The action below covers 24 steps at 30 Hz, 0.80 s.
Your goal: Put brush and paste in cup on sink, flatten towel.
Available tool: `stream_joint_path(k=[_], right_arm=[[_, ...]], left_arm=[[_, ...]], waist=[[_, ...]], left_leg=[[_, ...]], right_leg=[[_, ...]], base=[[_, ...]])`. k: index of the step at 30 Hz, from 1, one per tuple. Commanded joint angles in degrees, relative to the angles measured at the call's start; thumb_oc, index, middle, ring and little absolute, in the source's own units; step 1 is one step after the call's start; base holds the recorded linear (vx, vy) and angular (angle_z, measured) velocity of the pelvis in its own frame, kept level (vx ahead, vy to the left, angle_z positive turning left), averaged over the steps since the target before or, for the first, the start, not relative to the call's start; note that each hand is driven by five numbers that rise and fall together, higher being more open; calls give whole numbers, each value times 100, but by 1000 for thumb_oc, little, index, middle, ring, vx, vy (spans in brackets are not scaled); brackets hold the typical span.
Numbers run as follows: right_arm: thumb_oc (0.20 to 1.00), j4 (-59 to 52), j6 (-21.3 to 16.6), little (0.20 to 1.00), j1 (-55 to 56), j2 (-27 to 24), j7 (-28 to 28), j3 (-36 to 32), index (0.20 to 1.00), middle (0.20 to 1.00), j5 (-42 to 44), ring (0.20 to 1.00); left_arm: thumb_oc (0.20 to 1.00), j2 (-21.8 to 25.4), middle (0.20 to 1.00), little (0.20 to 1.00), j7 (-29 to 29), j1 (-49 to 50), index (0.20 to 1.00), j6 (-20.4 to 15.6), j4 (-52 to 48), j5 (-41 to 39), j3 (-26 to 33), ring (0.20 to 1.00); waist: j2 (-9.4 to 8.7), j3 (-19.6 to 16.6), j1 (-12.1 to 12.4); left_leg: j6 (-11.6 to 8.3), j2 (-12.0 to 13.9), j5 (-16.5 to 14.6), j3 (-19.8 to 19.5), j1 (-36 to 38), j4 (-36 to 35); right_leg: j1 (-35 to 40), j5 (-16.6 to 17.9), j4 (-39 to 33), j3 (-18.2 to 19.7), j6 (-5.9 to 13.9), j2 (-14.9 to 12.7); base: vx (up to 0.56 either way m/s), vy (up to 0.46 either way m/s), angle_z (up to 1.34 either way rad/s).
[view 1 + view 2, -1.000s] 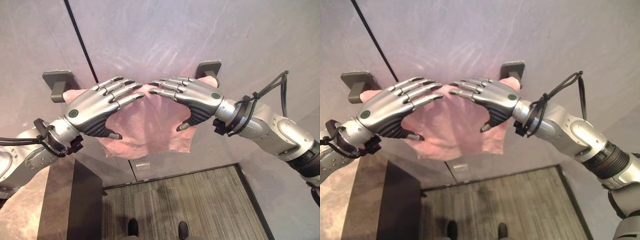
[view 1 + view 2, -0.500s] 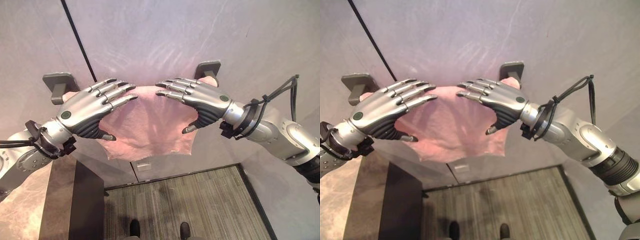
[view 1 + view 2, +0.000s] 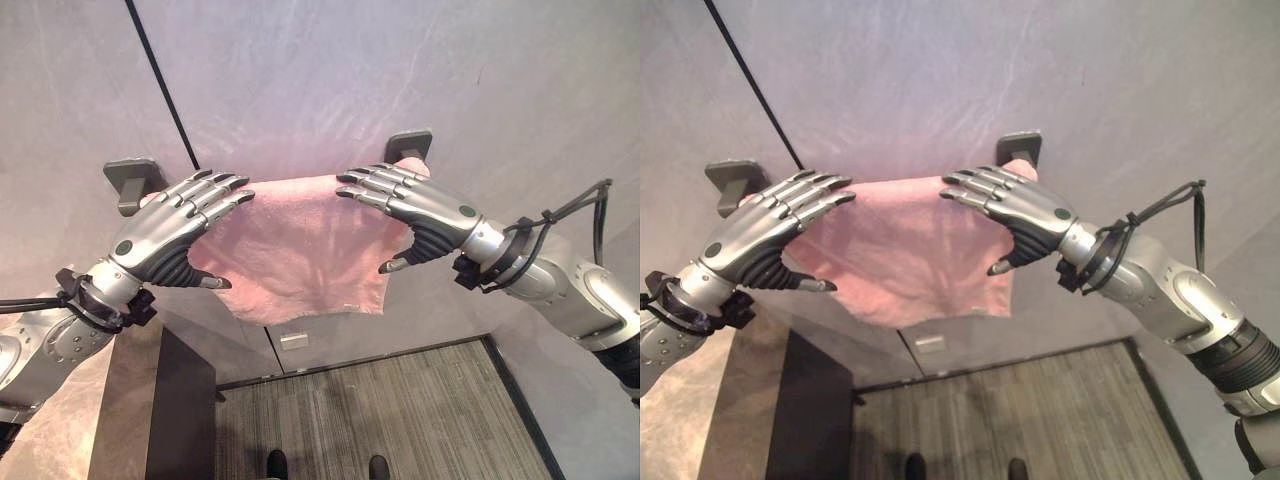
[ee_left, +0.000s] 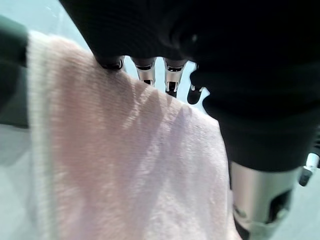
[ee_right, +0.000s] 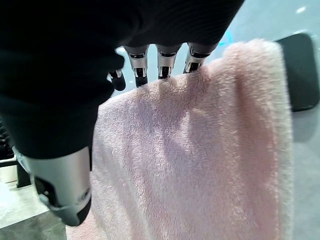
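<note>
Under my two flat, straight-fingered hands, left hand (image 3: 160, 243) and right hand (image 3: 425, 208), the pink towel (image 3: 300, 245) hangs spread between two wall brackets (image 3: 133, 180), gripped by neither.

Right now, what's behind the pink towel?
Grey wall behind the pink towel; dark brackets show at both top corners. The rail between them is covered.
</note>
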Motion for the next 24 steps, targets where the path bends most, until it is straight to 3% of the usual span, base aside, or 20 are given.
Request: stream_joint_path(k=[1, 24], right_arm=[[1000, 406, 74, 1000, 598, -353, 110, 118, 1000, 1000, -214, 1000], [1000, 523, 65, 1000, 802, -378, -593, -352, 1000, 1000, -814, 1000]], left_arm=[[1000, 91, 1000, 1000, -49, 427, 1000, 279, 622, -245, 198, 1000], [1000, 68, 1000, 1000, 5, 574, 1000, 247, 821, -52, 201, 1000]], waist=[[-319, -126, -51], [-288, -109, -51]], left_leg=[[-107, 170, -159, 229, 66, 21], [-118, 199, -148, 227, 50, 21]], right_leg=[[-452, 441, -10, -12, 510, -658], [-468, 432, -10, -16, 506, -635]], base=[[5, 0, 5], [1, 0, 0]])
